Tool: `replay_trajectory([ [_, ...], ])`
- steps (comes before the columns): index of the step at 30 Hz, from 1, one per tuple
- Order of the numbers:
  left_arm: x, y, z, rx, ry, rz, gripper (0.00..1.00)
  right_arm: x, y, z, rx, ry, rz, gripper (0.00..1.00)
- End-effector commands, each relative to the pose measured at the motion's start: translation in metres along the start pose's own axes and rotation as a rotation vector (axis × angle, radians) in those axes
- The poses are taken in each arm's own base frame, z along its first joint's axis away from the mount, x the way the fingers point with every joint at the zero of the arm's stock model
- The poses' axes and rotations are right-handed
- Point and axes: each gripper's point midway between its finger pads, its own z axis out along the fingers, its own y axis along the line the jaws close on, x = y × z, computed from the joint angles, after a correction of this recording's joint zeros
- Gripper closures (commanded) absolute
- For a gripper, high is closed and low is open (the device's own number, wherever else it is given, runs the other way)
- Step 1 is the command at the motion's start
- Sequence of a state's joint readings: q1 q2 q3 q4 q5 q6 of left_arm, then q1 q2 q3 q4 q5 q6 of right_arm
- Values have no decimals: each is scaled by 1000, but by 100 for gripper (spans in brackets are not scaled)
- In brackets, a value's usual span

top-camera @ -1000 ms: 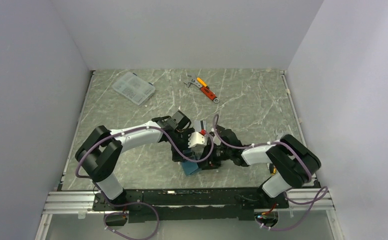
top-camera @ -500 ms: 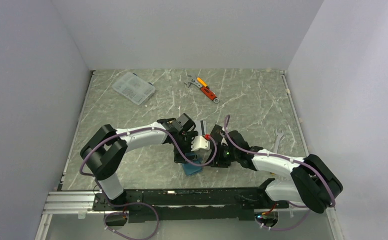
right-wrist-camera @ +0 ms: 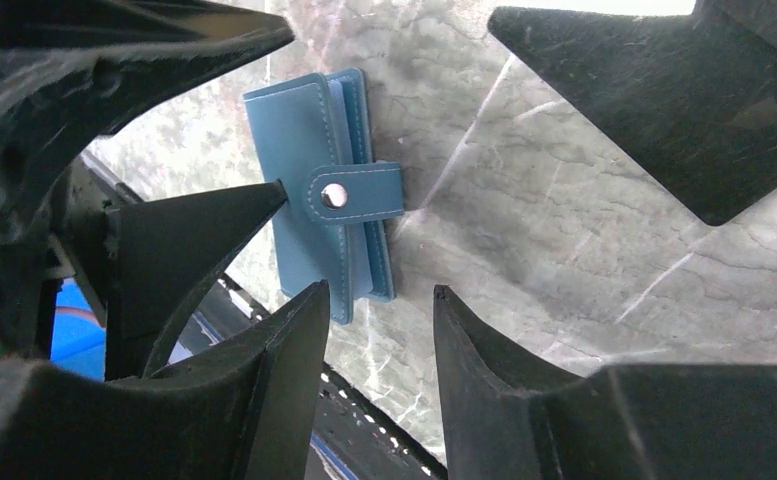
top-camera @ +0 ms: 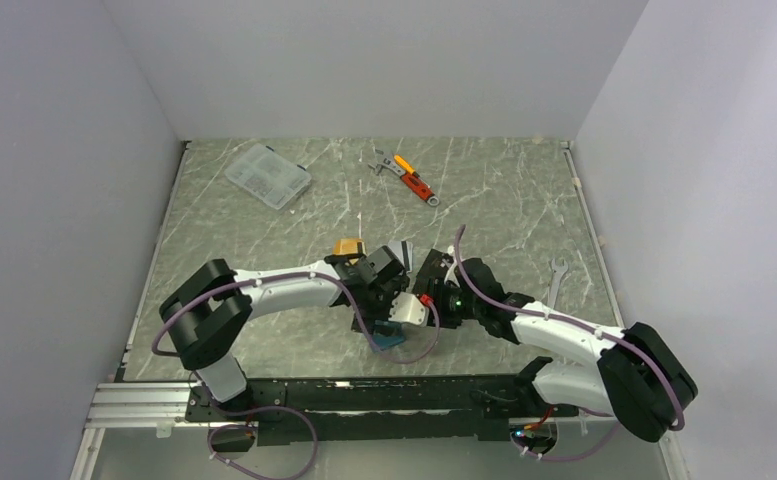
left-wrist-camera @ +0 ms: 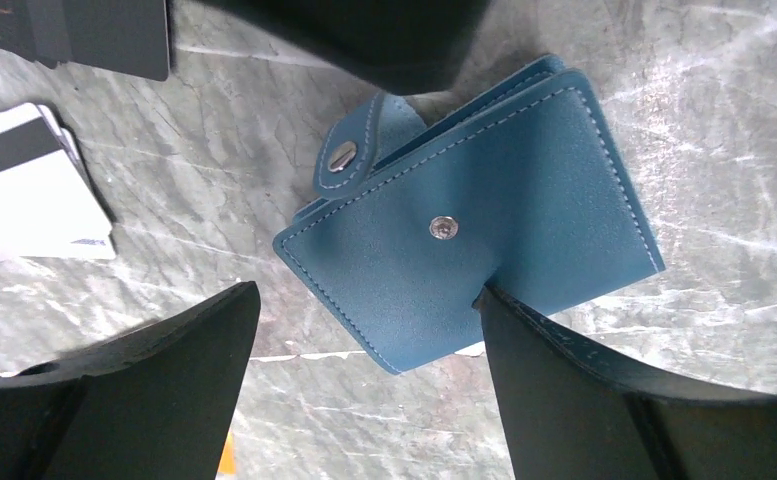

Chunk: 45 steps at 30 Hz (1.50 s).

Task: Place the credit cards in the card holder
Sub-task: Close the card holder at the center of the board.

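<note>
Folded holder (left-wrist-camera: 469, 250) by the near edge of the table (top-camera: 244, 240), wide-open left gripper (left-wrist-camera: 364, 295) astride it, right gripper (right-wrist-camera: 379, 290) part-open, seemingly empty.

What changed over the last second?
The left pincer slid toward the near edge over the wallet, uncovering an orange card. The right arm swung its elbow out rightward. Nothing was taken or released. Wallet, case and orange wrench stayed.

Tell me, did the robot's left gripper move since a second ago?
Yes. In the top view the left gripper has slid toward the near edge, farther from the orange-handled wrench, and now hangs over the card holder.
</note>
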<state>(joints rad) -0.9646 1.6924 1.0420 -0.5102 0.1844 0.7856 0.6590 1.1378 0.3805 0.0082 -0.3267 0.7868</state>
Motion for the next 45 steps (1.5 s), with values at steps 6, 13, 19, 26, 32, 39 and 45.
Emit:
replay_trajectory([
  [6,0,-4,-13,-87,10,109,10,-19,12,0,18,-2,-50,51],
  [13,-18,16,-80,-217,-49,66,1,-33,15,-9,82,0,-99,41],
  [19,4,33,-139,-362,-54,-21,1,-43,18,-16,136,4,-139,36],
  [26,31,31,-225,-445,-99,-135,1,-53,35,-10,193,16,-235,35],
  [32,54,-24,-181,-178,-82,-41,17,-53,61,4,204,17,-298,44],
  [39,5,-34,-165,-433,-368,475,50,-35,83,27,61,79,-270,77],
  [45,-15,-35,-118,-487,-394,714,58,-21,71,49,43,141,-267,84],
])
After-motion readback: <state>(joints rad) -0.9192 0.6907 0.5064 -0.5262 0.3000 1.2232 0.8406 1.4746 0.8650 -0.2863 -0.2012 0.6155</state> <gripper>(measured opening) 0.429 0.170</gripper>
